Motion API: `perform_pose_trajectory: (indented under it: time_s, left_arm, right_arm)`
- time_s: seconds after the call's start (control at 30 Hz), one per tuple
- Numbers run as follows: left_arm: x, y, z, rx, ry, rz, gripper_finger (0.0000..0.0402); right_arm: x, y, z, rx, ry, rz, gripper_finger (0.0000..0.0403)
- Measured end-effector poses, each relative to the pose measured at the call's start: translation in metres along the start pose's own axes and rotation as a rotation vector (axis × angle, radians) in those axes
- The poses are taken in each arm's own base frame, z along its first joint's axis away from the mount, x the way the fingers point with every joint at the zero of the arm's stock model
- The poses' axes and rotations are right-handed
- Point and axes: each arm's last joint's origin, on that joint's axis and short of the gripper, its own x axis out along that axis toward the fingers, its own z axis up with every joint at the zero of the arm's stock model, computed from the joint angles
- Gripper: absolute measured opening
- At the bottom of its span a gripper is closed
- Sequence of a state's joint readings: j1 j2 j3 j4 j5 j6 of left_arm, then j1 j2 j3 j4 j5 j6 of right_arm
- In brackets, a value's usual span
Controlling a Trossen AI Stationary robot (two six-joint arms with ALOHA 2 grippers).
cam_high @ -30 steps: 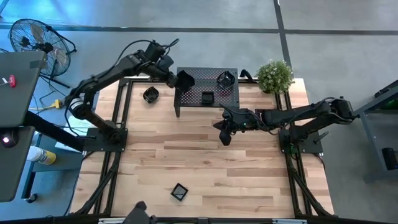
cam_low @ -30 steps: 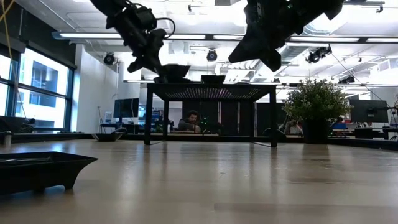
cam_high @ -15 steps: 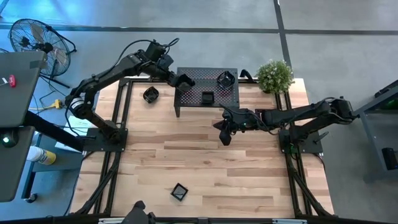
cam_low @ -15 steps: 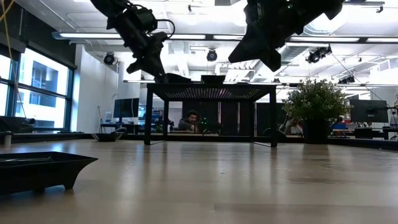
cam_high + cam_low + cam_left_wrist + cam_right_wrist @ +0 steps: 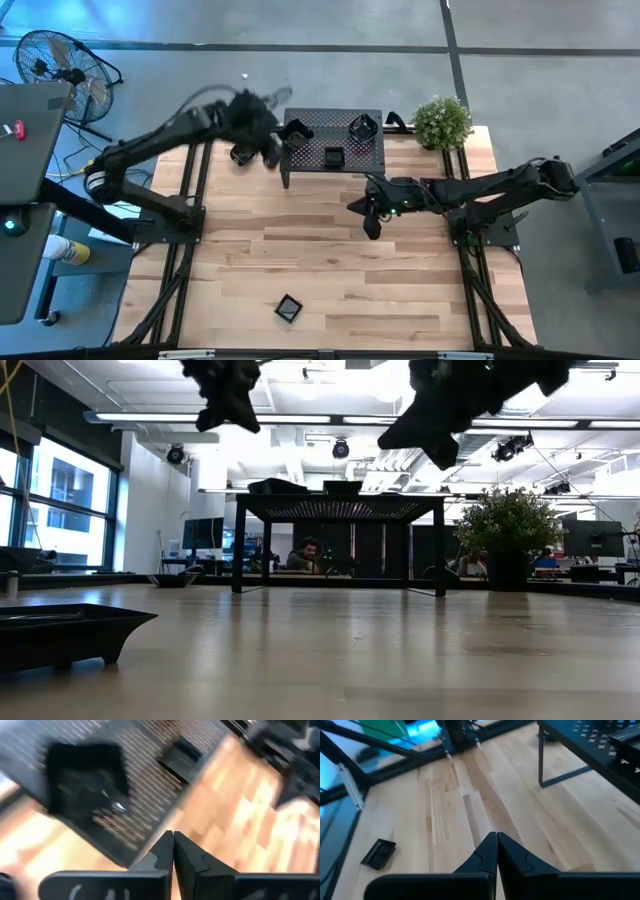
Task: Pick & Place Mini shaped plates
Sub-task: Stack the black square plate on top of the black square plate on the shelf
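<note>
While the left gripper point(image 5: 268, 150) hangs pinched shut and empty just off the rack's point(image 5: 333, 175) left end, three small plates point(image 5: 296, 130) sit on the rack top, one point(image 5: 242, 153) lies on the bench point(image 5: 330, 250) beside the arm, and another point(image 5: 288, 308) lies at the near edge. The right gripper point(image 5: 372, 226), also shut and empty, hovers mid-bench. A risk I see: swinging low, the left arm could clip the rack edge and jolt the corner plate off.

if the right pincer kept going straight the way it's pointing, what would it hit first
Most likely the bare wooden tabletop. The shut right pincer points down and forward over open boards. The small black plate lies off to one side and the rack leg to the other, though depth is hard to judge.
</note>
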State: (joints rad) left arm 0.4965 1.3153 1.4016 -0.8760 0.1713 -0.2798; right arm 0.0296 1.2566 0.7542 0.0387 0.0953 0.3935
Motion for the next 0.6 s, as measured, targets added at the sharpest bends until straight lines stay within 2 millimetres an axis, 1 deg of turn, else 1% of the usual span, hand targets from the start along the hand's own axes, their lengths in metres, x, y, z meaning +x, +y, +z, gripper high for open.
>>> perform_pose_trajectory:
  time_s: [0.1, 0.17, 0.23, 0.3, 0.4, 0.5, 0.6]
  left_arm:
    - [0.008, -0.031, -0.031, -0.002, -0.001, -0.049, 0.0013]
    - [0.012, -0.052, -0.054, -0.02, 0.009, -0.106, 0.0007]
    - [0.018, -0.074, -0.079, -0.027, 0.053, -0.156, 0.0002]
    - [0.022, -0.095, -0.105, -0.023, 0.097, -0.166, 0.0004]
    - [0.022, -0.125, -0.14, -0.012, 0.147, -0.165, 0.0001]
    - [0.025, -0.149, -0.173, -0.037, 0.195, -0.136, 0.0001]
    - [0.03, -0.167, -0.202, -0.068, 0.259, -0.113, 0.0001]
  right_arm:
    - [-0.007, -0.008, -0.014, 0.031, -0.074, 0.039, 0.0001]
    - [-0.013, -0.012, -0.022, 0.062, -0.116, 0.065, 0.0001]
    - [-0.018, -0.017, -0.031, 0.084, -0.129, 0.072, 0.0001]
    - [-0.024, -0.02, -0.038, 0.092, -0.137, 0.077, 0.0001]
    - [-0.033, -0.023, -0.043, 0.093, -0.159, 0.09, 0.0001]
    - [-0.039, -0.025, -0.047, 0.082, -0.158, 0.105, 0.0001]
    - [-0.044, -0.025, -0.046, 0.06, -0.163, 0.113, 0.0001]
